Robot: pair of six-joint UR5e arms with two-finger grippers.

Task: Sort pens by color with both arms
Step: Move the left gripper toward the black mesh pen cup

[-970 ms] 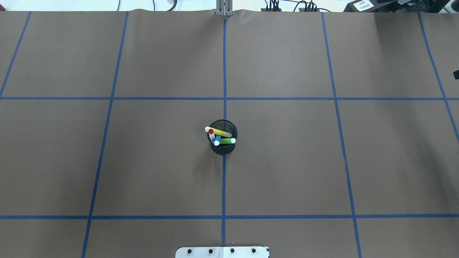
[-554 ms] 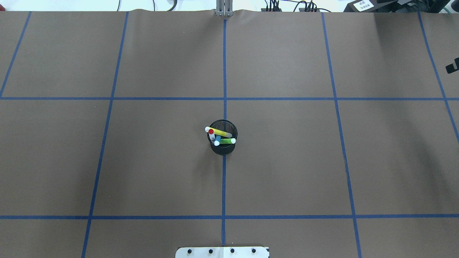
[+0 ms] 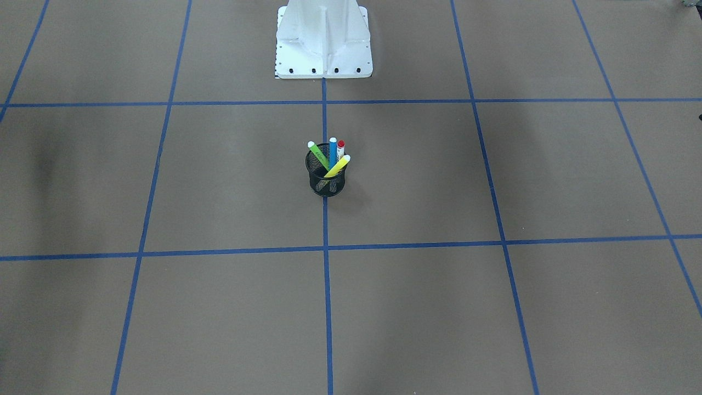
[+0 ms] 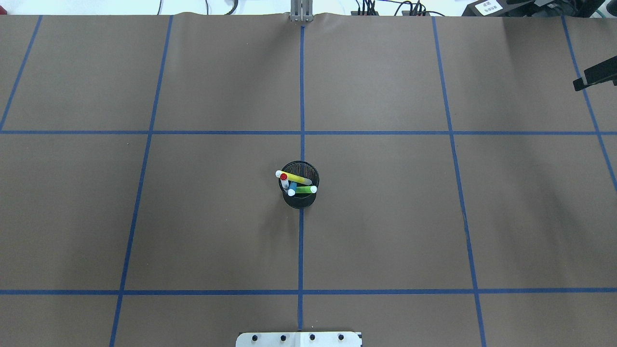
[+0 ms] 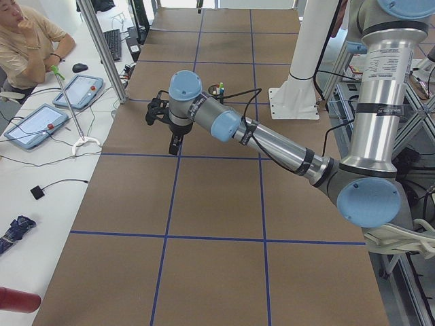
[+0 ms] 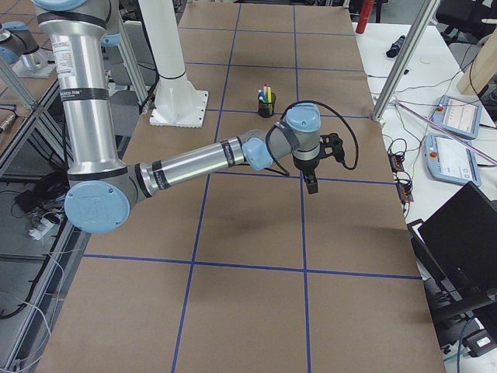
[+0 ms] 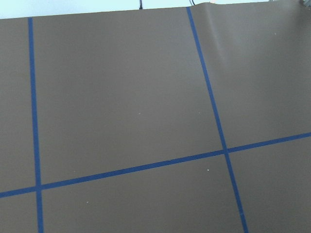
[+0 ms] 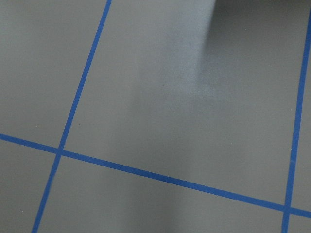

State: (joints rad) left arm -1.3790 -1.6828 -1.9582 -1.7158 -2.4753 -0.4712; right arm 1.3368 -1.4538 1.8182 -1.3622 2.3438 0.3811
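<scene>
Well, at far left the left gripper (image 5: 172,148) hung over the table (image 4: 144,217) (only the side view caught it); spread or pressed together, I cannot tell. At centre, the mesh cup (image 4: 298,201) held the yellow pen (image 4: 295,178) leaning to ten o'clock, red pen (image 4: 284,177) at nine, blue pen (image 4: 292,189) at seven, green pen (image 4: 304,190) at three. Well apart at the cup's two o'clock, the right gripper (image 4: 595,76) showed only partly; likewise, I cannot tell.

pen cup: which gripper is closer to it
Right, likely. The right gripper shows at the overhead view's right edge, beyond the pen cup; the left gripper sits outside that view, farther off on the left.
</scene>
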